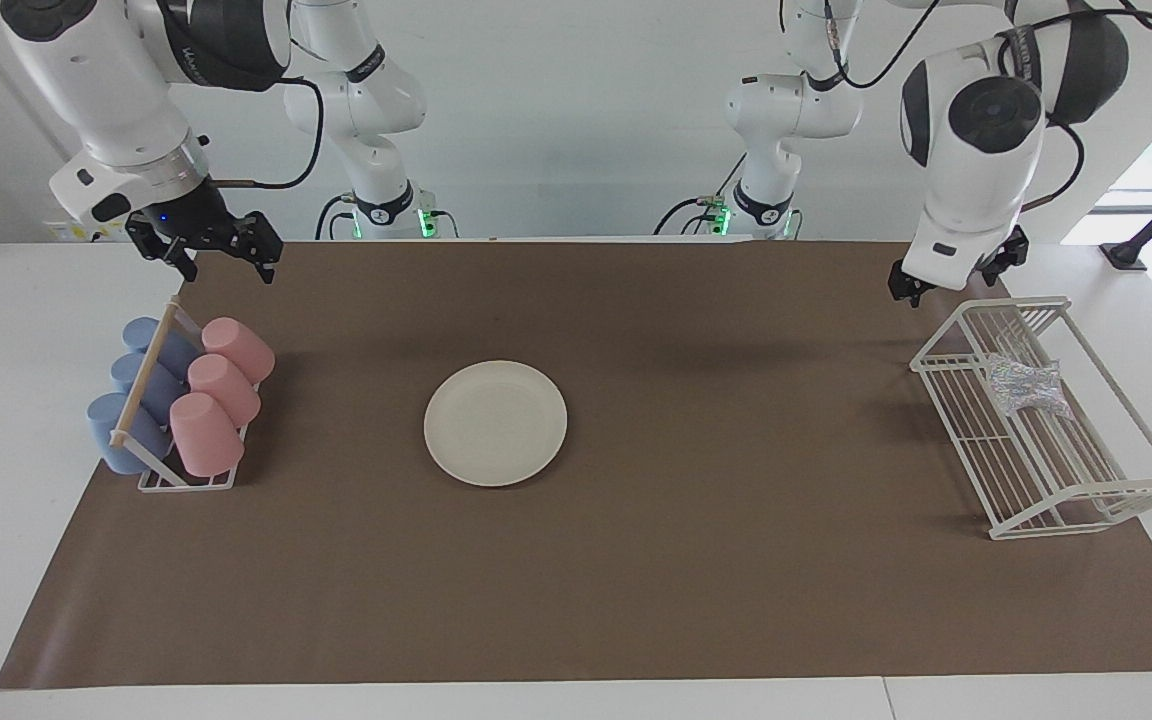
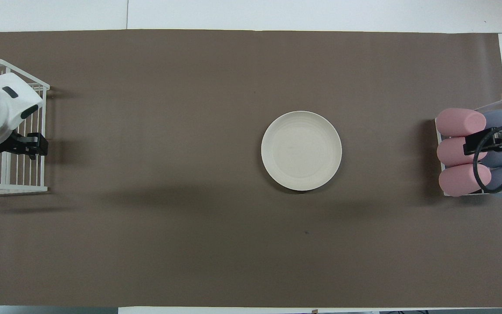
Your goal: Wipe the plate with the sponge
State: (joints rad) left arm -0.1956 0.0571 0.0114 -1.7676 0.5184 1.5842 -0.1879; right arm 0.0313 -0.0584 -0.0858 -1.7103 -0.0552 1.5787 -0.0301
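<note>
Cream plate (image 1: 495,423) alone mid-mat (image 1: 696,560), sponge (image 1: 1024,388) in end rack (image 1: 1086,500).

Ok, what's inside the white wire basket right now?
In the facing view the wire basket holds only the sponge, lying on its slatted floor. From overhead the left arm hides that part of the basket, so the sponge cannot be seen there.

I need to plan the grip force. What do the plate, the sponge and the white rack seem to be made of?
Plate: matte cream, probably plastic or ceramic.
Sponge: glittery silver mesh, looks soft and crinkled.
Rack: thin white bars, likely coated wire.
</note>
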